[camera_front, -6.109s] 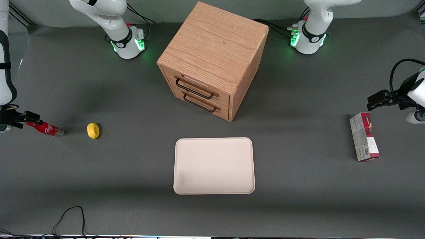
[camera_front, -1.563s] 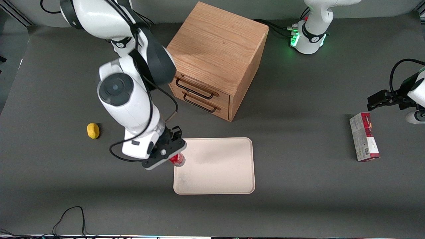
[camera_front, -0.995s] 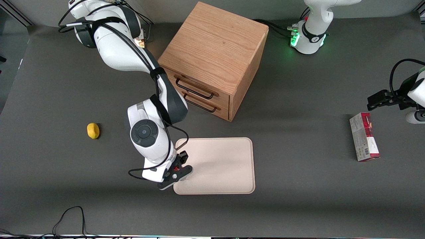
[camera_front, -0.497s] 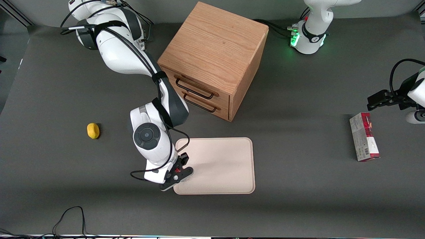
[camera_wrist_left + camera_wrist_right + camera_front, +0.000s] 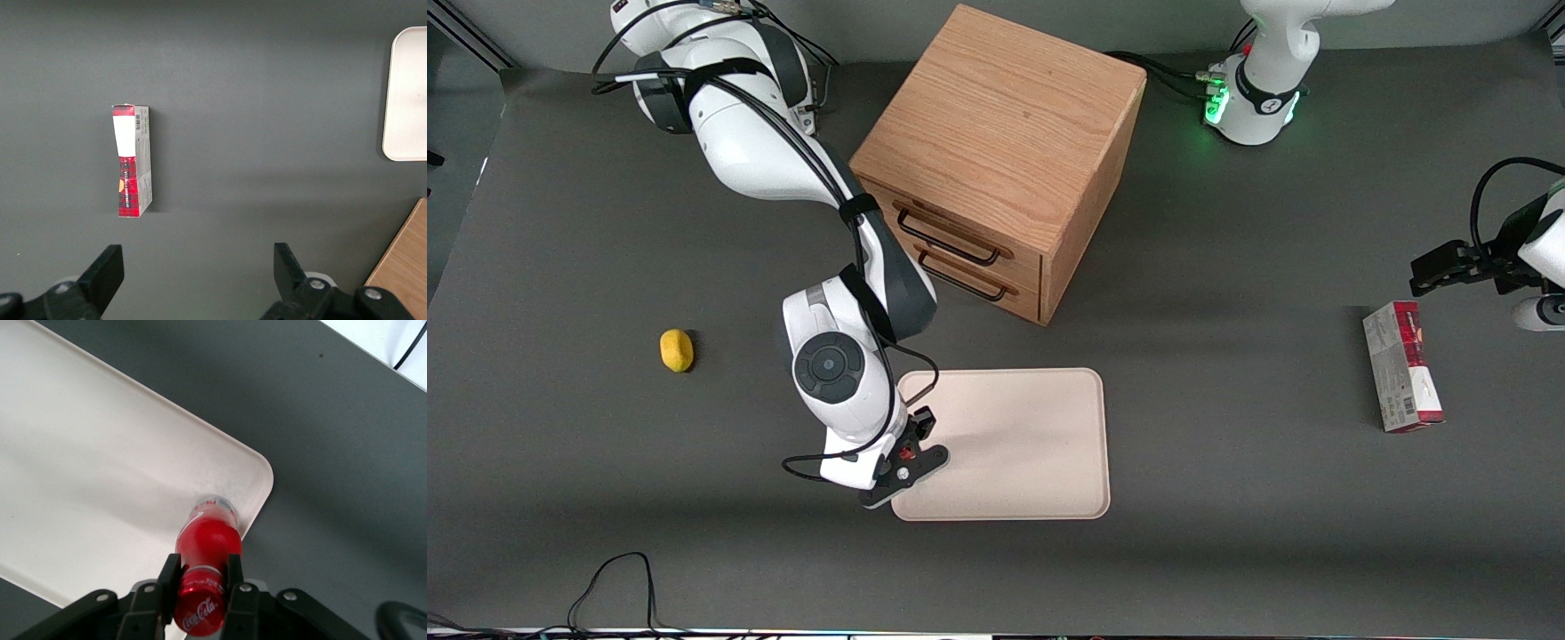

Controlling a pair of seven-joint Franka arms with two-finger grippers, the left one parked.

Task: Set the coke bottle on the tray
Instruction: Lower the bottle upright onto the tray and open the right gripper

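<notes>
The tool (image 5: 200, 583) is pinching the bottle (image 5: 205, 567) just under its cap, fingers (image 5: 234, 573) tight on both sides. It's hanging upright over the tray (image 5: 80, 473) corner nearest the camera, working arm's end.

The right arm is stretched out from its base and bent down at the elbow, its wrist pointed downward. The gripper (image 5: 907, 460) (image 5: 200, 587) is held low over the near corner of the tray (image 5: 1014, 444) (image 5: 80, 467), its fingers (image 5: 168, 577) clamped on the coke bottle (image 5: 205, 543) just below the cap
</notes>
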